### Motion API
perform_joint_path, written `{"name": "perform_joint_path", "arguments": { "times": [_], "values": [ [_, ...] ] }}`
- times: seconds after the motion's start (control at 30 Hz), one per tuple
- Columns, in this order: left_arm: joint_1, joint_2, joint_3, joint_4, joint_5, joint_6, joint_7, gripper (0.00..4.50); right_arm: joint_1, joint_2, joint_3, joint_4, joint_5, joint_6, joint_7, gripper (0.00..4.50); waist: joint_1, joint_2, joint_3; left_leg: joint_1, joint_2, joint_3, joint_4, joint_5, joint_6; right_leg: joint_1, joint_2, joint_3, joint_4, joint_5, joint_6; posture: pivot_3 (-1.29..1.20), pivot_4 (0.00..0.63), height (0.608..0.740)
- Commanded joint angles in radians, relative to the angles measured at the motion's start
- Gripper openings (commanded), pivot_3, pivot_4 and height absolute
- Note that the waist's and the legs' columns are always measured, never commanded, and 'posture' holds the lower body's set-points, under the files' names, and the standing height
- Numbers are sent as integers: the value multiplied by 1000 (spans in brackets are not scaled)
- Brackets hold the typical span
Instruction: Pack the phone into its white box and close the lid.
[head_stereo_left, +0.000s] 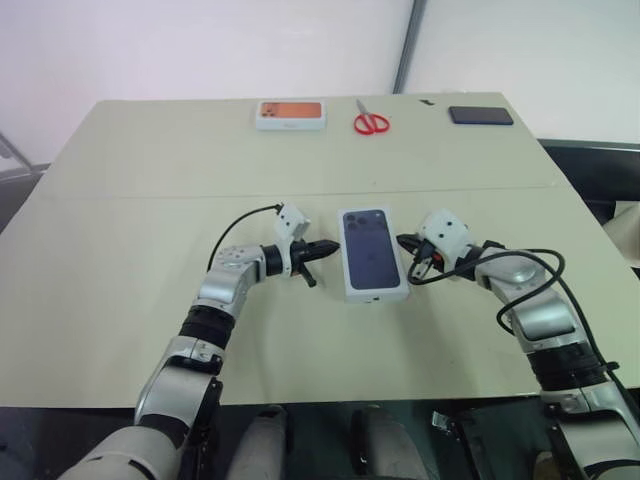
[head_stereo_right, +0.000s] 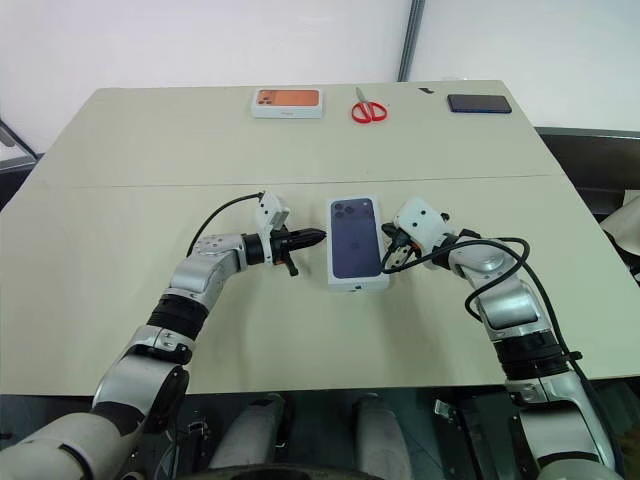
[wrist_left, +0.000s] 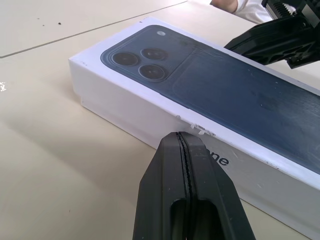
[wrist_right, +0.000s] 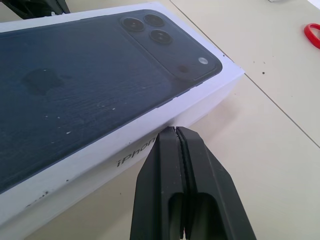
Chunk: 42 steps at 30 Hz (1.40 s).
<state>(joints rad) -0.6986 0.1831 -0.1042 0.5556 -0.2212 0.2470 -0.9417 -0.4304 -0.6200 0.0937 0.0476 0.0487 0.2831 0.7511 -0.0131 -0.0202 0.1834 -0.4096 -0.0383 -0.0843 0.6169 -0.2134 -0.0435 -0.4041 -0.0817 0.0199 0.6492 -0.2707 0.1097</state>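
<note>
We are listing one beige worktop (head_stereo_left: 150, 300) carrying the following; item one, the lid (head_stereo_left: 372, 250), white-sided with a dark blue phone picture on its upper face, sitting down over the white box (wrist_left: 165, 132) near the middle of the worktop so that the two are forming one closed pack, a thin seam showing low along the side in the left wrist view; the phone itself we are not seeing, the pack being closed, so we cannot tell where it is lying; item two, the left hand (head_stereo_left: 322, 247), hovering just beside the pack's left long side, its two black fingers (wrist_left: 187, 200) pressing flat together and gripping nothing, tips pointing at the white side wall; item three, the right hand (head_stereo_left: 410, 245), sitting just beside the pack's right long side, its fingers (wrist_right: 187, 190) likewise pressing together and holding nothing, tips aiming at the printed side wall; whether either hand is touching the pack we cannot tell; item four, along the far edge of the worktop and well apart from the pack, a white box with an orange picture (head_stereo_left: 290, 115), red-handled scissors (head_stereo_left: 371, 122) and a black phone (head_stereo_left: 481, 115), lying in a row from left to right.
</note>
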Motion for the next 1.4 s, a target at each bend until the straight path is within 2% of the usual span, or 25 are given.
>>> {"name": "perform_joint_path", "arguments": {
  "times": [0.03, 0.43, 0.8, 1.2, 1.4],
  "values": [
    [-23, -19, -9, -8, 5, -37, -5, 0, 13, 0, 4, -32, 4, -17, 16, 34, 0, 0, 0, 0, 0, 0, 0, 0, 0, 0, 0, 0, 0, 0, 0, 0, 150, 740],
    [-38, -47, 15, -10, -13, -17, 7, 0, -11, 18, 20, 5, -47, -31, 1, 34, 0, 0, 0, 0, 0, 0, 1, 0, 0, 0, 0, 0, 0, 0, 0, 0, 150, 740],
    [-7, -25, 2, -17, 10, -17, -1, 0, -16, 23, 27, 19, -80, -47, -4, 34, 0, 0, 0, 0, 0, 0, 1, 0, 0, 0, 0, 0, 1, 0, 0, 0, 150, 740],
    [24, -5, 50, -86, -23, -5, 39, 0, -95, -11, -32, 127, -129, -71, -109, 34, -2, 0, 0, 0, 0, 0, 1, 0, 0, 0, 0, 0, 1, 0, 0, 0, 150, 740],
    [23, 7, 80, -137, -52, 24, 53, 0, -139, 21, -76, 124, -64, -91, -112, 34, -2, 0, 0, 0, 0, 0, 1, 0, 0, 0, 0, 0, 1, 0, 0, 0, 150, 740]
  ]
}}
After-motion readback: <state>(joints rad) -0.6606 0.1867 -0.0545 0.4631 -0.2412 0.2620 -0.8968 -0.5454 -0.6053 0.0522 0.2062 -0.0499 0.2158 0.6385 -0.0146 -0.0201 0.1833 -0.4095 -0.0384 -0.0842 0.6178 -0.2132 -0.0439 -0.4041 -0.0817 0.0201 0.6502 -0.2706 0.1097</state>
